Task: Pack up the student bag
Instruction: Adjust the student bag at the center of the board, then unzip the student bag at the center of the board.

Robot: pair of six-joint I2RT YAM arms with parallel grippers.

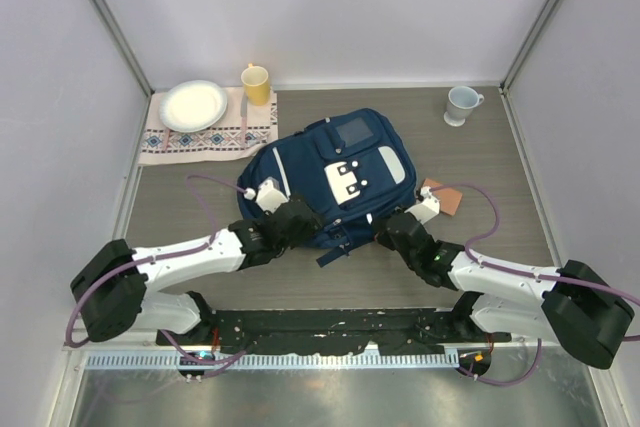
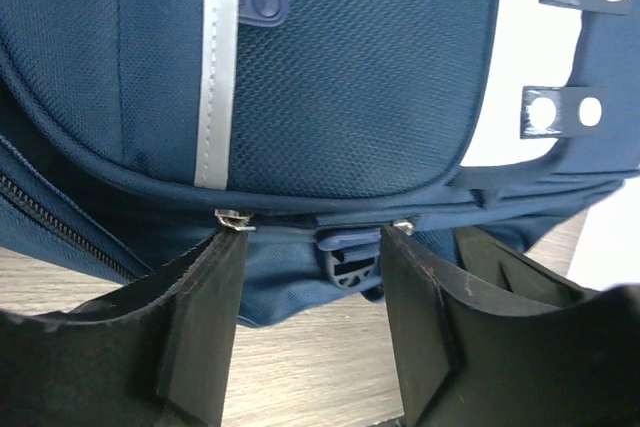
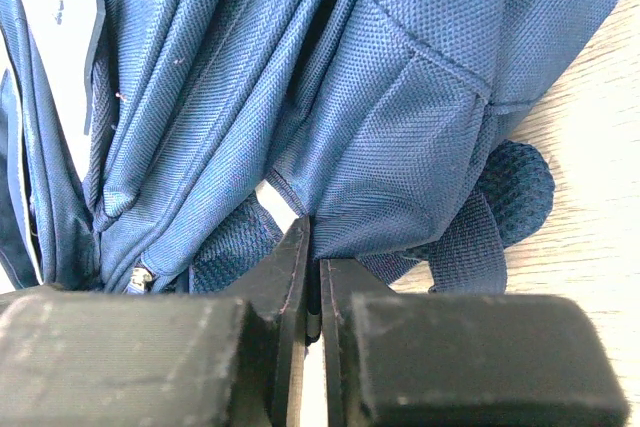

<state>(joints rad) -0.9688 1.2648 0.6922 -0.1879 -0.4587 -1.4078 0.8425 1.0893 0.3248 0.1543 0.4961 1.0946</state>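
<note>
Pale walls [image 1: 330, 7] enclose a grey wood-grain table [image 1: 520, 167], and the student bag [image 1: 335, 172] is laid flat near its middle, with the white buckled flap [image 1: 347, 180] facing up and dark straps trailing toward the arms.

The left gripper [image 2: 315, 242] is placed at the bag's near-left edge. Its fingers are spread well apart and nothing is held between them. Their tips are set against the navy fabric, just beside two metal zipper pulls [image 2: 232, 219], and a blue plastic buckle [image 2: 345, 262] is seen in the gap.

The right gripper [image 3: 312, 237] is placed at the near-right edge. Its fingers are drawn together to a thin slit, with the tips pressed at a fold of the bag's side; whether fabric is caught there cannot be told.

At the far left, a white plate [image 1: 194, 105] is set on a patterned cloth [image 1: 215, 137], with a yellow mug [image 1: 256, 84] just beside it. A pale mug [image 1: 461, 104] is stood at the far right, and a small brown flat item [image 1: 443, 197] is lying beside the bag's right side.
</note>
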